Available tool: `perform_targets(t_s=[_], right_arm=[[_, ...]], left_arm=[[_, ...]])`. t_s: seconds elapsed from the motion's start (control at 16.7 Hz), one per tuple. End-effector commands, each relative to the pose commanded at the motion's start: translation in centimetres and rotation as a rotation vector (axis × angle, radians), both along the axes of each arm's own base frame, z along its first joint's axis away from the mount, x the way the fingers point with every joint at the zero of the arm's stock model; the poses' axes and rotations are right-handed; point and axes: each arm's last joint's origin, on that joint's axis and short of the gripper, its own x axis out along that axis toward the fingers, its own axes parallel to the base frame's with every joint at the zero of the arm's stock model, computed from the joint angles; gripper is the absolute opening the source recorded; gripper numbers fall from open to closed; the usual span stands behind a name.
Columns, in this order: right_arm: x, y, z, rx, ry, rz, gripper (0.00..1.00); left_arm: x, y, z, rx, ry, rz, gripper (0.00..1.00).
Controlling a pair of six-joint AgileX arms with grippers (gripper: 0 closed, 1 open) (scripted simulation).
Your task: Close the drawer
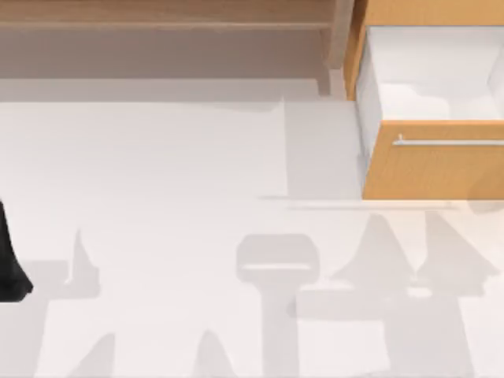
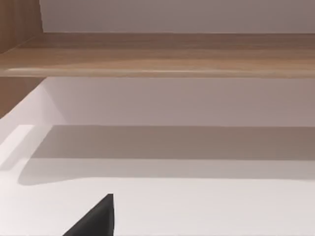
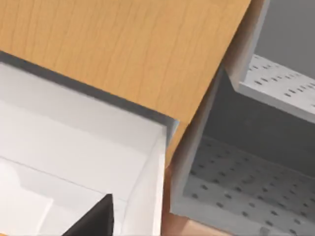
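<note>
The drawer (image 1: 431,170) stands pulled out at the table's back right, with its orange-tan front panel facing the table's front. A thin silver bar handle (image 1: 449,142) runs across the panel's upper edge. Behind the panel the white inner walls (image 1: 429,75) lie exposed. My left arm (image 1: 9,260) is a black shape at the left edge, far from the drawer. A dark part of my left gripper (image 2: 93,221) hangs over the white table. In the right wrist view, a dark part of my right gripper (image 3: 93,219) sits over the drawer's white inside (image 3: 74,147), near a corner.
A long, duller brown shelf unit (image 1: 165,16) runs along the back, left of the drawer, and appears close in the left wrist view (image 2: 162,54). Grey perforated shelves (image 3: 246,182) stand beside the orange-tan wood (image 3: 138,49). Arm shadows cross the white table (image 1: 173,173).
</note>
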Motion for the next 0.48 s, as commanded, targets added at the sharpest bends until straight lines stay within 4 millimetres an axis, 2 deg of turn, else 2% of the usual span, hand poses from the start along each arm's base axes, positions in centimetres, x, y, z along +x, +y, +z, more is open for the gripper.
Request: perform_targets(t_s=[0.24, 0.48], right_arm=[[-0.4, 3.3, -3.6, -0.317, 0.017, 0.041, 1.0], [-0.7, 6.2, -6.0, -0.655, -0.006, 0.058, 1.0]], left_arm=[[0.0, 0.0, 0.0, 0.0, 0.0, 0.0, 1.0], [0.0, 0.0, 0.0, 0.0, 0.0, 0.0, 1.0]])
